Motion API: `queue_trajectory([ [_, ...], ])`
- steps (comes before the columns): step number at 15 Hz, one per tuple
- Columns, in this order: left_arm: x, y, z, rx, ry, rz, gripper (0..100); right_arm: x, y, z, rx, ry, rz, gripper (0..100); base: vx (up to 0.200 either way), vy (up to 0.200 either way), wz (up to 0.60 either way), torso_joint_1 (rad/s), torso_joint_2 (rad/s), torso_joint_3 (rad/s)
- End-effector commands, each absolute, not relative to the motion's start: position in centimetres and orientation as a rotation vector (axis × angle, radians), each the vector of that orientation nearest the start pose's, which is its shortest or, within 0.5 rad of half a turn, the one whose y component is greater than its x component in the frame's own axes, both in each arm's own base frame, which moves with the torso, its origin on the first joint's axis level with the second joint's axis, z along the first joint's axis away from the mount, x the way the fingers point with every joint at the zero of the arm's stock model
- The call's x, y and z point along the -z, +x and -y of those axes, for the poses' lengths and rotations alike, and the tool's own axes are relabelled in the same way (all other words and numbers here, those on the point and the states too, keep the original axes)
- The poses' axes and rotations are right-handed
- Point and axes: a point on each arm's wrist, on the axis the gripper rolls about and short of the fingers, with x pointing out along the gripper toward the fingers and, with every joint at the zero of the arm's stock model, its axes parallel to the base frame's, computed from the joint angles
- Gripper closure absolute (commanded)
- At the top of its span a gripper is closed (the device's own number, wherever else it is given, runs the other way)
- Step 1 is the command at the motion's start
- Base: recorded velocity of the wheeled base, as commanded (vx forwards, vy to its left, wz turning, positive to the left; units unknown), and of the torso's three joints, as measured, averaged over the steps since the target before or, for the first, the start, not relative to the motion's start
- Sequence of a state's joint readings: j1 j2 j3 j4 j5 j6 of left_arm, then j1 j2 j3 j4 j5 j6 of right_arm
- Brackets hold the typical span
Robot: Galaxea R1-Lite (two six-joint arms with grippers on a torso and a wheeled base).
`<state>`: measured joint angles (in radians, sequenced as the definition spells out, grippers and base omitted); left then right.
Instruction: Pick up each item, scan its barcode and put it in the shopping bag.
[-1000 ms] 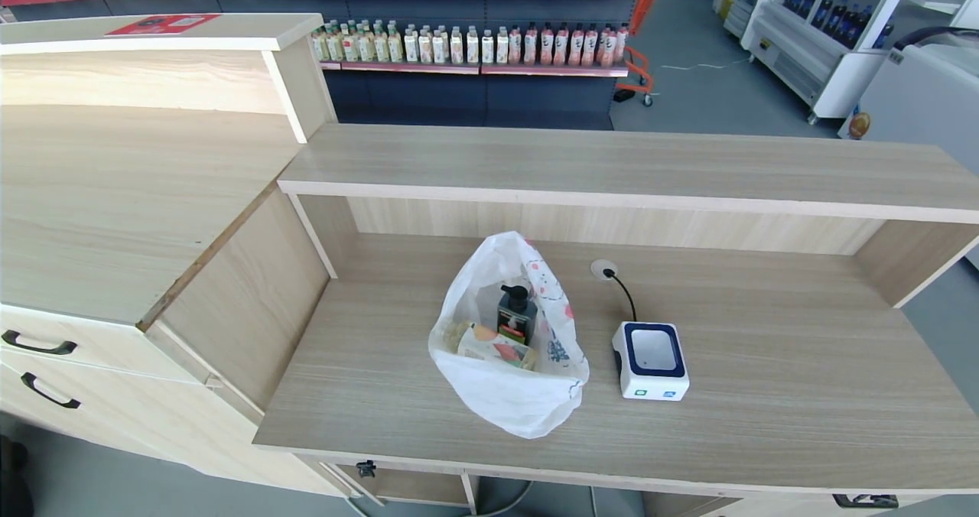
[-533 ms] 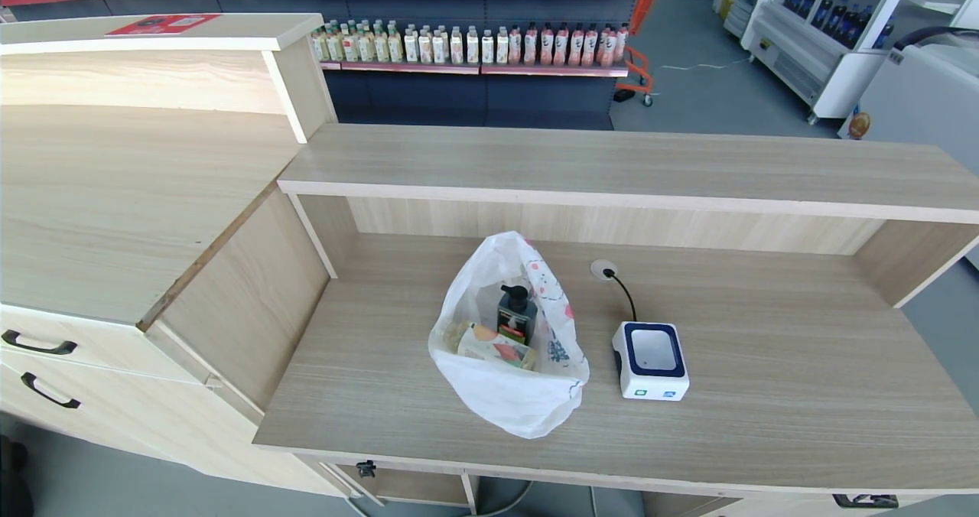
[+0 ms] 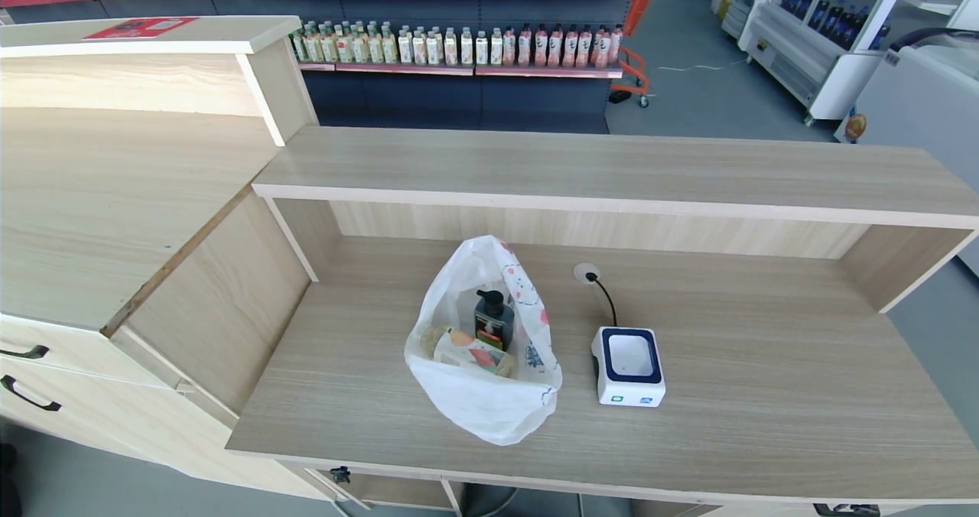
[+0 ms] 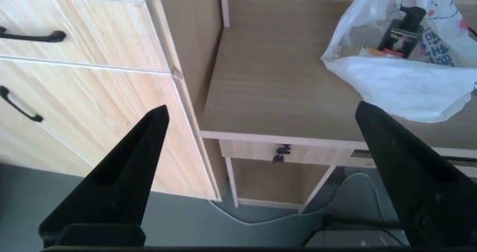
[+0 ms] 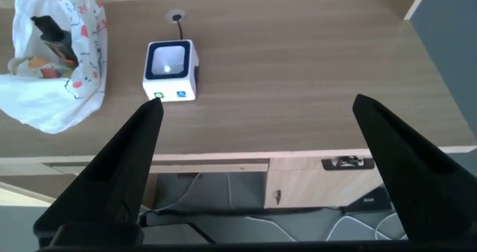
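**Checkout counter: items bagged, both grippers idle**

- Shopping bag (image 3: 482, 383): white printed plastic, mouth open and slumped, standing on the lower counter (image 3: 765, 395) left of centre.
- Contents: a dark pump bottle (image 3: 493, 320), upright at the back of the bag. A packaged item (image 3: 470, 351) lies on its side in front of it, touching it. It is possibly a carton or a wrapped snack; the bag's folds hide too much to say.
- Barcode scanner (image 3: 629, 365): white box with a dark-framed window facing up, just beside the bag on its right and apart from it. Its cable (image 3: 604, 295) runs back to a grommet in the counter.
- Left gripper (image 4: 261, 109): fingers spread wide with nothing between them. It is held back off the counter's front edge near the drawer unit (image 4: 74, 73), well apart from the bag.
- Right gripper (image 5: 257, 101): likewise spread wide and empty, held back off the front edge. The scanner is nearer to it than the bag.

**Step in hand (judged):** Every item seen is already inside the bag, so the pick-scan-bag cycle appears finished, or is between items.

**Next move (judged):** Check for any item left unscanned. If there is one, an arm must travel forward over the counter edge, then close its fingers from full spread onto it. The scanner suits the right arm and the bag suits the left.
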<state>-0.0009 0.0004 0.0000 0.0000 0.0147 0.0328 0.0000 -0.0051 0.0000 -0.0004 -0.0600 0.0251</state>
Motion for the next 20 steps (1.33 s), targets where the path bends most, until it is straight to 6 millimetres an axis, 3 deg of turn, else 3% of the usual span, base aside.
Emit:
queue_trajectory([
  [1,-7.55,-2.28,-0.04,-0.014,0.032,0.000,0,-7.55,-2.28,0.13,0.060,0.023,0.001,0,0.000,-0.200,0.00,-0.002,0.00,0.002],
  [7,-7.55,-2.28,-0.03,-0.012,0.014,0.000,0,-7.55,-2.28,0.13,0.060,0.021,0.001,0,0.000,-0.200,0.00,0.003,0.00,0.003],
  [10,-7.55,-2.28,-0.03,-0.012,0.003,0.000,0,-7.55,-2.28,0.13,0.060,0.021,0.001,0,0.000,0.000,0.00,0.000,0.00,0.000],
  [15,-7.55,-2.28,-0.03,-0.012,0.002,0.000,0,-7.55,-2.28,0.13,0.060,0.020,0.001,0,0.160,0.000,0.00,-0.005,0.00,0.002],
  [16,-7.55,-2.28,-0.03,-0.011,0.002,0.000,0,-7.53,-2.28,0.13,0.060,0.018,-0.001,100,0.000,0.000,0.00,0.000,0.00,0.000],
  [20,-7.55,-2.28,-0.03,-0.011,0.002,0.000,0,-7.53,-2.28,0.13,0.060,0.009,-0.001,100,0.000,0.000,0.00,0.000,0.00,0.000],
])
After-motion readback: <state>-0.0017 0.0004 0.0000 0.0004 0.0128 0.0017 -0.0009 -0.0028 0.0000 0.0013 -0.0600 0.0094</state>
